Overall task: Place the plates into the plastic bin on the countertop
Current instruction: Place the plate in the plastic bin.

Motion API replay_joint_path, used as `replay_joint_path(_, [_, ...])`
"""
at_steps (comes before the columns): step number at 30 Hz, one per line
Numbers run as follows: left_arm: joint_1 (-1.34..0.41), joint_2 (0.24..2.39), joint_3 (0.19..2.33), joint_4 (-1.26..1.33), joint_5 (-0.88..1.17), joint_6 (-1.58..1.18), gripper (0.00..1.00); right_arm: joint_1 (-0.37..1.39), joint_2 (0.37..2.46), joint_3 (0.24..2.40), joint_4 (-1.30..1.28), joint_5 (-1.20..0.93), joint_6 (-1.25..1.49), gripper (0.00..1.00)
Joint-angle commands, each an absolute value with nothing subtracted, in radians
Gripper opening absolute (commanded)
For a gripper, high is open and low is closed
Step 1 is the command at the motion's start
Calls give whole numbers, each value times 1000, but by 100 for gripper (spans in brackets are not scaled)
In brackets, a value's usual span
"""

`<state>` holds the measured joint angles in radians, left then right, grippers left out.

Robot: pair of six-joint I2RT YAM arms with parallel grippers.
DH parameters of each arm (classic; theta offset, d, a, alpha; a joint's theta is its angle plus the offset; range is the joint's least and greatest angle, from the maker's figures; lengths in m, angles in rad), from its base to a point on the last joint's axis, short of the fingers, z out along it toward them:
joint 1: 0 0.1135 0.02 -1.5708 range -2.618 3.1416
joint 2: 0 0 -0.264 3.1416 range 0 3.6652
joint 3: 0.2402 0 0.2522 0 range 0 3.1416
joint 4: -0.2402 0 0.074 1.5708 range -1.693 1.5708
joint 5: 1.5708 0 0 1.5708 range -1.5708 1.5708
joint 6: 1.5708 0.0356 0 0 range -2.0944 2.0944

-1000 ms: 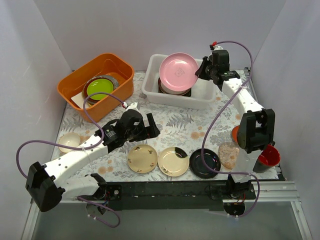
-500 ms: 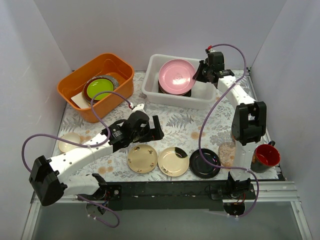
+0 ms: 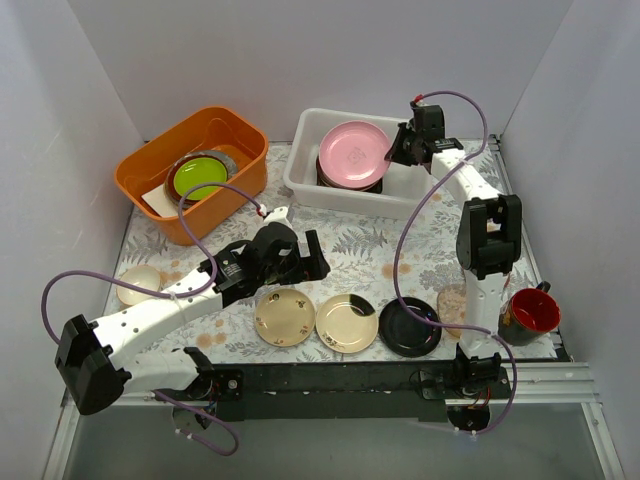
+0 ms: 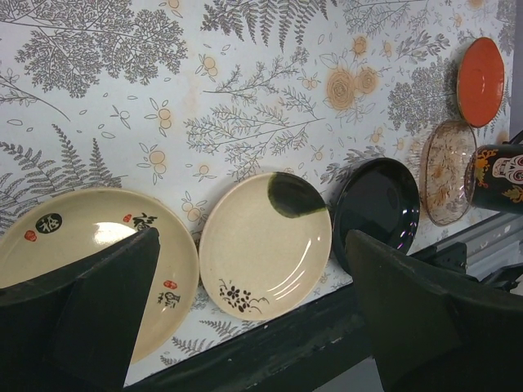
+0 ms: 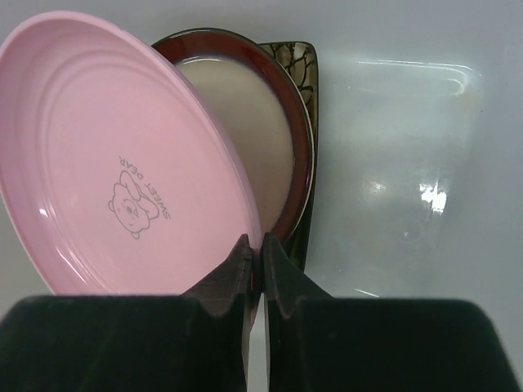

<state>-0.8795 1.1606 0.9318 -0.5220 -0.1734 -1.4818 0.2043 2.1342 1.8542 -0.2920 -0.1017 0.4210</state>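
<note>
Slightly tilted, pink plate (image 3: pixel 354 150) faces up over bin (image 3: pixel 400 197).

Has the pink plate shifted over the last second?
Yes. The pink plate, gripped by the right pincer, has sunk lower into the plastic bin.

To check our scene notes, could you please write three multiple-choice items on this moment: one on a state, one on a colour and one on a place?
1. The left hand is: A open; B shut on a spoon; C shut on a fork.
2. The top plate in the tub is: A blue; B lime green; C white.
3. The pink plate is: A in the tub; B under the left hand; C in the right hand, over the bin.

Answers: 1 A, it stands wide with nothing gripped. 2 B, the top view shows it lime green. 3 C, that hand pinches its rim above the bin.
</note>
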Motion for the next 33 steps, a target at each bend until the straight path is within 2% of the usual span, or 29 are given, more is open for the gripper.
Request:
replay_joint_path(1, [-884,1134,939,-520,-193,-1479,98,198,2152,1939,-261,-121,445,1])
replay_joint_path(21, [-884,1132,962,-591,-224,-1462,98,189,2250,1983,-252,-156,495,4])
replay_joint_path(33, [-884,1140,965,-594,-219,-1467,98,186,2266,1994,-239,-178,511,17])
